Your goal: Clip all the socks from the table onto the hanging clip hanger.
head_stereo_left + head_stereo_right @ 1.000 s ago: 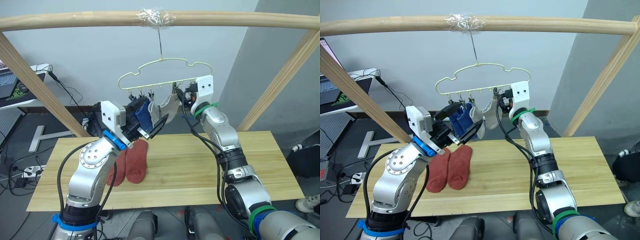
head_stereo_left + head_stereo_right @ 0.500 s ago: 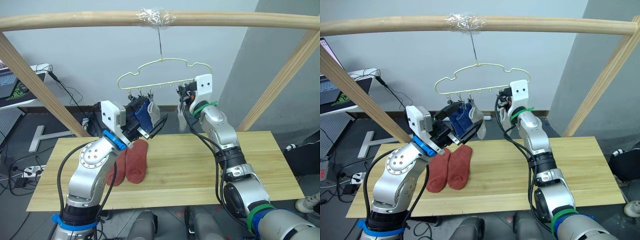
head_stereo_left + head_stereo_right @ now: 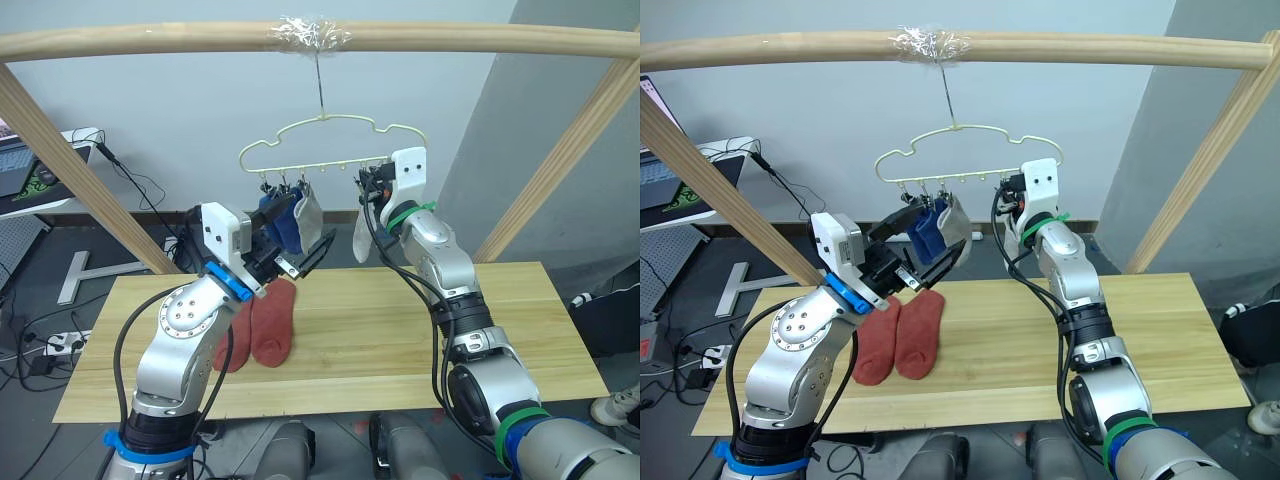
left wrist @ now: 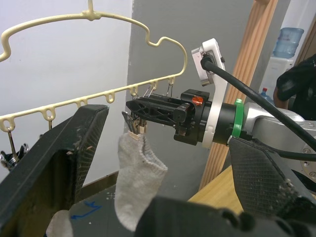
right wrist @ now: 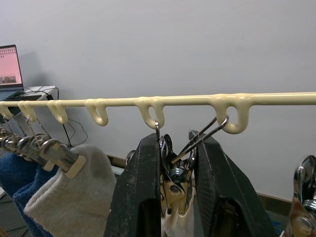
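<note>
A pale-yellow clip hanger (image 3: 330,145) hung from a wooden pole (image 3: 150,40) at upper centre. Blue socks (image 3: 283,222) and a grey sock (image 3: 307,211) dangled from its left clips. The right end effector (image 3: 366,190) pinched a metal clip holding another grey sock (image 3: 361,238) at the bar. Two rust-red socks (image 3: 262,326) lay on the counter (image 3: 400,330) at lower left.

1. Looks like a robotics lab or test room, not a home.
2. Bare grey walls (image 3: 180,100) at the back, no decoration.
3. Makeshift round wooden pole frame (image 3: 150,40) across the top of the frame, the hanger hook taped on.
4. Laptop (image 3: 25,165) on a side desk at upper left, loose cables (image 3: 45,335) and a power strip on the floor at lower left.
5. Water cooler bottle (image 4: 290,42) at upper right of the left wrist view.
</note>
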Robot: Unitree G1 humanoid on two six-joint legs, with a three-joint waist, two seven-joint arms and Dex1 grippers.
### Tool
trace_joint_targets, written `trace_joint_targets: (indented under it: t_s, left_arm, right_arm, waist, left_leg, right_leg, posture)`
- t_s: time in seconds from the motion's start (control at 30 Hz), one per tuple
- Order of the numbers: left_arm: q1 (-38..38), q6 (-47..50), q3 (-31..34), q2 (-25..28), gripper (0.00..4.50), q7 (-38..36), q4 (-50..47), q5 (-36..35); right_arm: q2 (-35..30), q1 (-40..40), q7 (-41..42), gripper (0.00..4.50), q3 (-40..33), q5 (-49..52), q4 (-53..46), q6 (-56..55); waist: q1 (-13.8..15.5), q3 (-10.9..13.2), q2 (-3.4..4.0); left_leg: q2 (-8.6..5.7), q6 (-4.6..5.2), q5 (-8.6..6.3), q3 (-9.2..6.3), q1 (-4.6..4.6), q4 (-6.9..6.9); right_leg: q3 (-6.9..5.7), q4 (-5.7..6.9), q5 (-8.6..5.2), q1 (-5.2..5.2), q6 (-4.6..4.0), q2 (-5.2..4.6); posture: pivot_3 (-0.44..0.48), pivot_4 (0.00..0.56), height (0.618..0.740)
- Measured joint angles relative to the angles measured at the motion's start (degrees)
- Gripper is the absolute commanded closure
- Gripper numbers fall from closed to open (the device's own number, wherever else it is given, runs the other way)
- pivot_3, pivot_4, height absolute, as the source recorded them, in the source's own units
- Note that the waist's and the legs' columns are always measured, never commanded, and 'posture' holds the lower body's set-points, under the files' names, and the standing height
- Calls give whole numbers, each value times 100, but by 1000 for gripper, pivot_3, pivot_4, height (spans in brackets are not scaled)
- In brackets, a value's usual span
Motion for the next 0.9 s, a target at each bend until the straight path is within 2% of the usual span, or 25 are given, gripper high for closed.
trace_joint_targets:
  t_s: [0.07,0.33,0.73,0.9]
  left_arm:
    - [8,3,0,0,0,2,-2,1]
    - [64,12,0,0,0,5,-2,5]
    - [191,13,-2,-39,0,71,0,88]
    - [202,33,1,-38,0,75,-1,92]
  right_arm:
    - [-33,22,73,3959,8,19,-40,18]
    - [-118,232,242,1289,30,96,-200,138]
    - [-378,1056,111,1289,117,-72,-1311,246]
    - [-250,1494,-72,1289,217,-156,-1785,264]
  waist:
    - [0,0,0]
    - [-2,0,0]
    - [-1,2,0]
    - [1,2,0]
  left_leg:
    - [0,0,0,0,0,0]
    - [0,1,0,0,-1,-1]
    - [0,1,-1,-1,-3,-1]
    - [2,1,0,-3,-1,-2]
  right_leg:
    - [0,-1,0,0,0,0]
    - [0,-2,0,0,0,0]
    - [1,-8,-1,1,2,0]
    - [1,-8,-2,2,3,1]
  posture:
    - [94,194,740]
    - [89,195,740]
    - [84,201,740]
    - [83,197,740]
